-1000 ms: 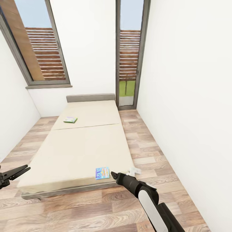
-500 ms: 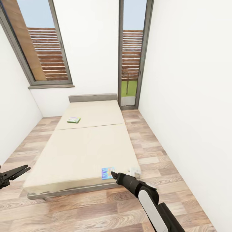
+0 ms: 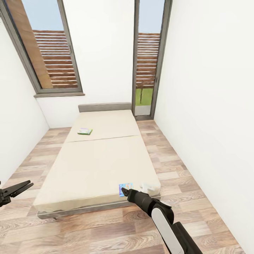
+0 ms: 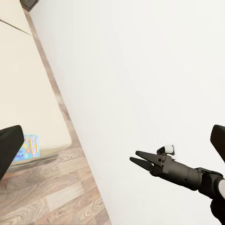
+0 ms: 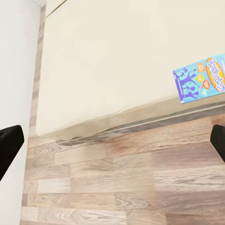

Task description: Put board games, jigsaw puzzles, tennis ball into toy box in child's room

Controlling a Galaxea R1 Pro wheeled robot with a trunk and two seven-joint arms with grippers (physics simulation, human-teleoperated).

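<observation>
The bed (image 3: 98,158) with its beige mattress lies ahead in the child's room. A green-edged board game (image 3: 85,131) rests on the bed's far half, near the left side. A blue board game (image 3: 125,186) lies at the foot edge, also seen in the right wrist view (image 5: 199,83) and the left wrist view (image 4: 29,146). My right gripper (image 3: 123,191) hovers open just in front of the blue game, not touching it. My left gripper (image 3: 25,186) is open and empty at the far left, over the floor. The toy box, table, jigsaw puzzles and tennis ball are out of view.
White walls close in on both sides, the right wall (image 3: 211,106) a narrow strip of floor away from the bed. Tall dark-framed windows (image 3: 148,60) stand behind the headboard (image 3: 104,107). Wood-plank floor (image 3: 106,229) runs between me and the bed's foot.
The whole picture has shifted: the bed and both games sit further right, so the camera has moved. Both arms hold the same pose in the picture.
</observation>
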